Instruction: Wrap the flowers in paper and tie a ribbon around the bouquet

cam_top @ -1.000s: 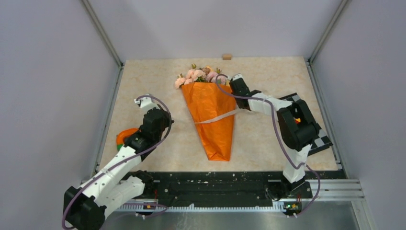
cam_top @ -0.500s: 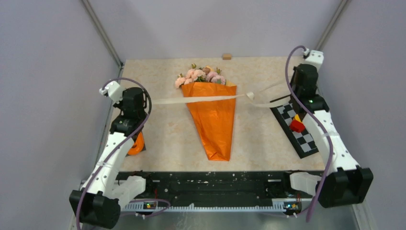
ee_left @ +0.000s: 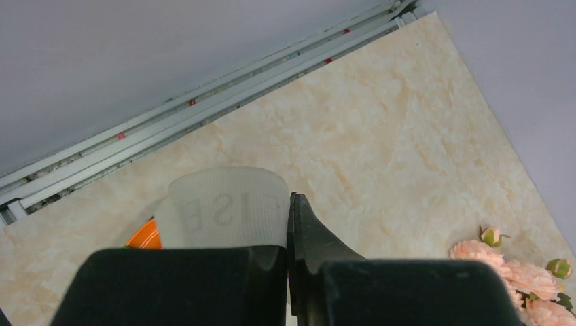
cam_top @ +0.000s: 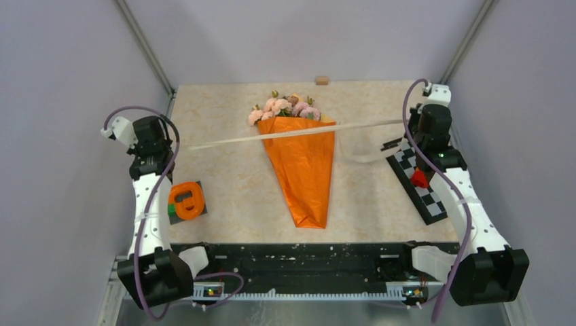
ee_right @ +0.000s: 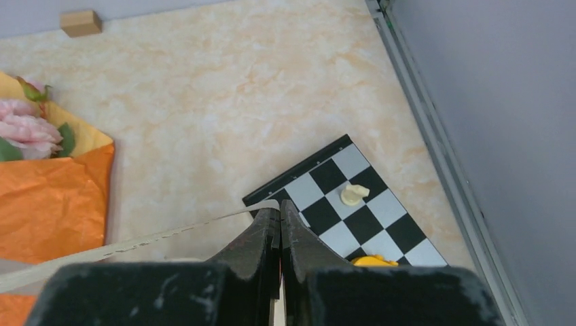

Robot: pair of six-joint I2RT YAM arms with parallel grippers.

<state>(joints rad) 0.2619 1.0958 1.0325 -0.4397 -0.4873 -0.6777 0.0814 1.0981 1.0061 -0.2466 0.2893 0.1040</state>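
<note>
Just one ribbon (cam_top: 292,133) here, pulled straight between the two grippers. Left gripper (ee_left: 291,217) is clamped on one end, right gripper (ee_right: 280,214) on the other. The one bouquet (cam_top: 302,163) lies between them, under the ribbon. One chessboard (ee_right: 326,178) sits just past the right fingertips.

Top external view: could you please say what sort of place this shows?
Likely a robot lab cell: left arm and right arm mounted on a rail frame along the front of a marble-patterned table, grey walls, aluminium posts.
</note>
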